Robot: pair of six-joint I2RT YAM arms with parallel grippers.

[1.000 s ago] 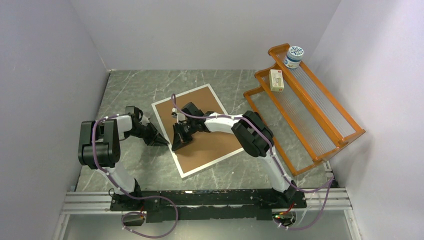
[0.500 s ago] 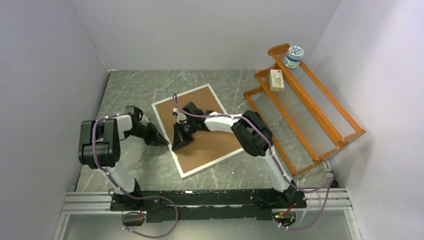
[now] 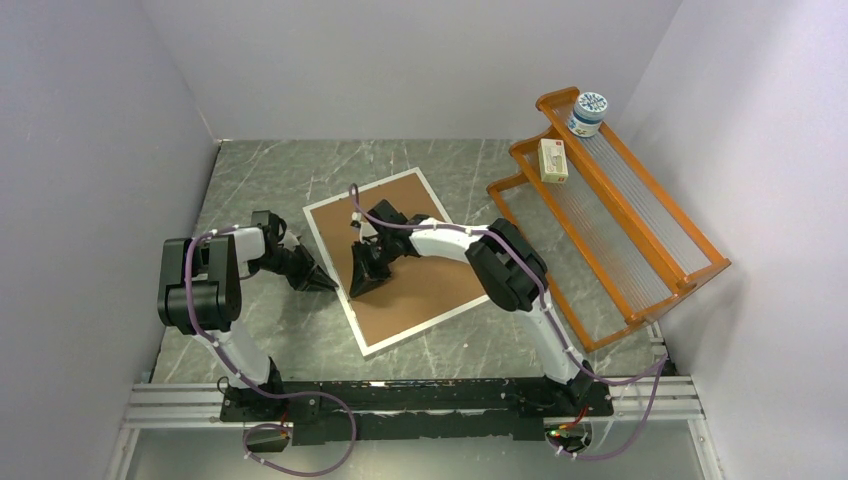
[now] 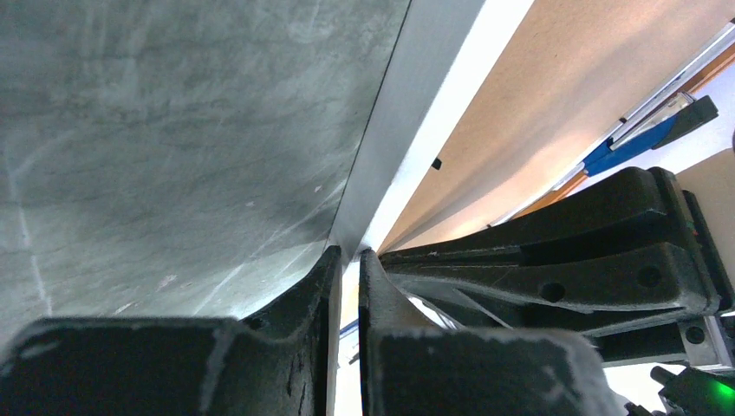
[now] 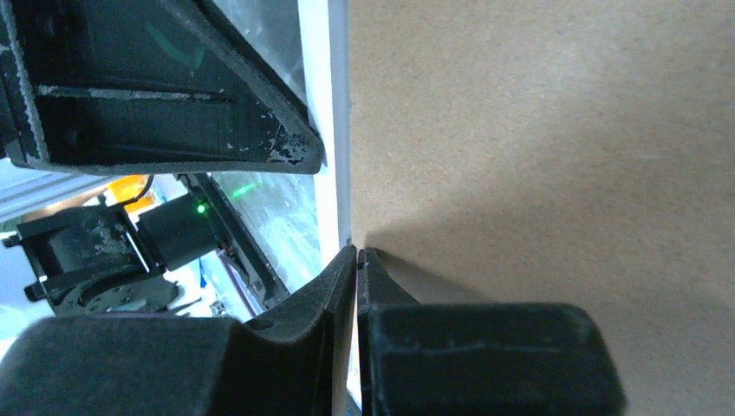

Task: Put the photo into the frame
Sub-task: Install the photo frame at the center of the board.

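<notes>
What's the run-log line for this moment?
left gripper shut, tips at frame rim | right gripper shut, tips at backing board edge | photo not visible

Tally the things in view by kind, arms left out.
picture frame: 1
brown backing board: 1
orange rack: 1
round tub: 1
small box: 1
Total: 5

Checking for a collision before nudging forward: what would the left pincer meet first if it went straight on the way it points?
The frame: the left pincer has its tips right at the silvery rim, seemingly touching. Beyond lie the backing board and the right pincer.
</notes>
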